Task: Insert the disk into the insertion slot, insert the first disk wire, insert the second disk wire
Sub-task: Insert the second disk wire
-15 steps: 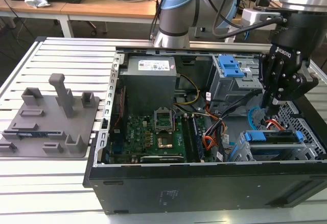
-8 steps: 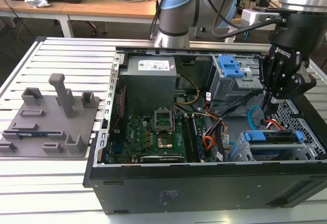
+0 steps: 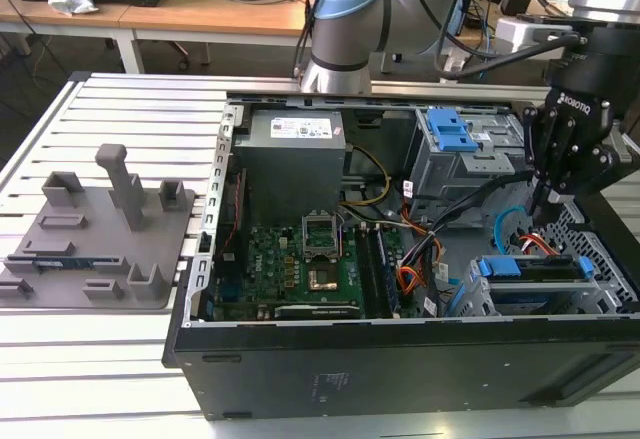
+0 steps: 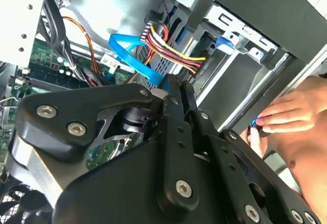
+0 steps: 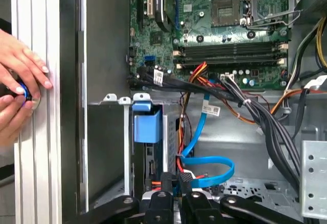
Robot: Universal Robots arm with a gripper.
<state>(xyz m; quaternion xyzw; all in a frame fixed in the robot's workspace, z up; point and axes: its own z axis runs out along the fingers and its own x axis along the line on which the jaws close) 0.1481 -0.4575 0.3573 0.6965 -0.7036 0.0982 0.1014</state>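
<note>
Just below the narrowed pincer (image 3: pixel 553 197), the disk (image 3: pixel 532 268) sits seated in the insertion slot (image 3: pixel 470 297)

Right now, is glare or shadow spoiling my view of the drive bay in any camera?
Exterior view: even light, the blue-framed dark disk readable in its small grey perforated cage. Second wrist view: bright washout on the sheet metal, the black gripper linkage blocking much. First wrist view: evenly lit, blue flat cable crisp.

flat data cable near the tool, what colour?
Bright blue. The flat data cable shows best in the first wrist view, just ahead of the tool.
</note>
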